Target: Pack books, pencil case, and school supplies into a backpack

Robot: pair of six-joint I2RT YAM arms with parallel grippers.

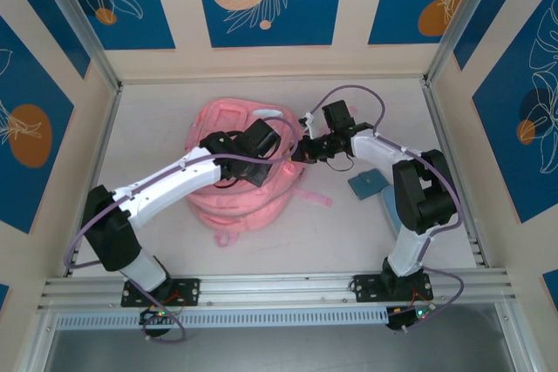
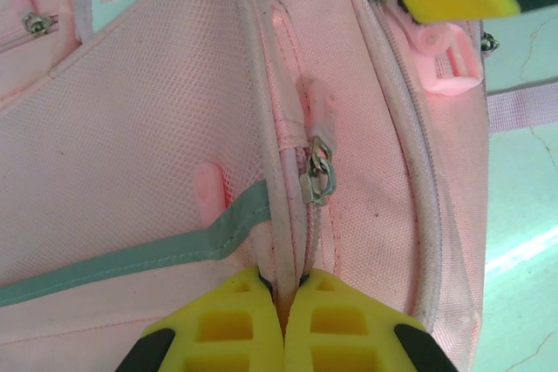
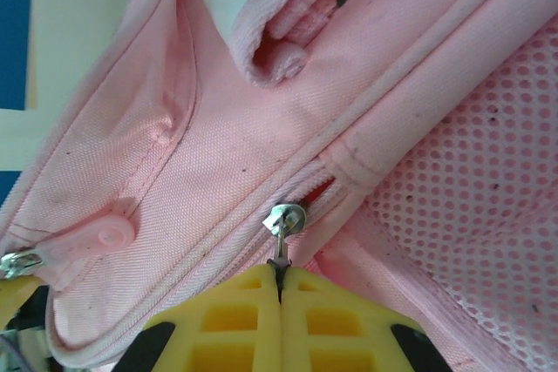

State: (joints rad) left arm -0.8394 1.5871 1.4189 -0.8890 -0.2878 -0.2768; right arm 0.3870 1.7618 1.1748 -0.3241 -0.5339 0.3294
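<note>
The pink backpack (image 1: 228, 202) lies flat in the middle of the table. My left gripper (image 2: 283, 289) is shut on a piped fabric seam of the backpack (image 2: 157, 128), just below a metal zip pull (image 2: 318, 176). My right gripper (image 3: 281, 276) is shut on the thin tab of another zip pull (image 3: 286, 219) at the backpack's (image 3: 261, 128) side, where the zip is a little parted. In the top view the left (image 1: 261, 152) gripper is over the bag and the right (image 1: 303, 149) one at the bag's right edge. The books are out of view.
A blue flat item (image 1: 368, 184) lies right of the backpack, partly under my right arm; I cannot tell whether it is the pencil case. A pink strap (image 1: 316, 196) trails toward it. Walls enclose the table on three sides.
</note>
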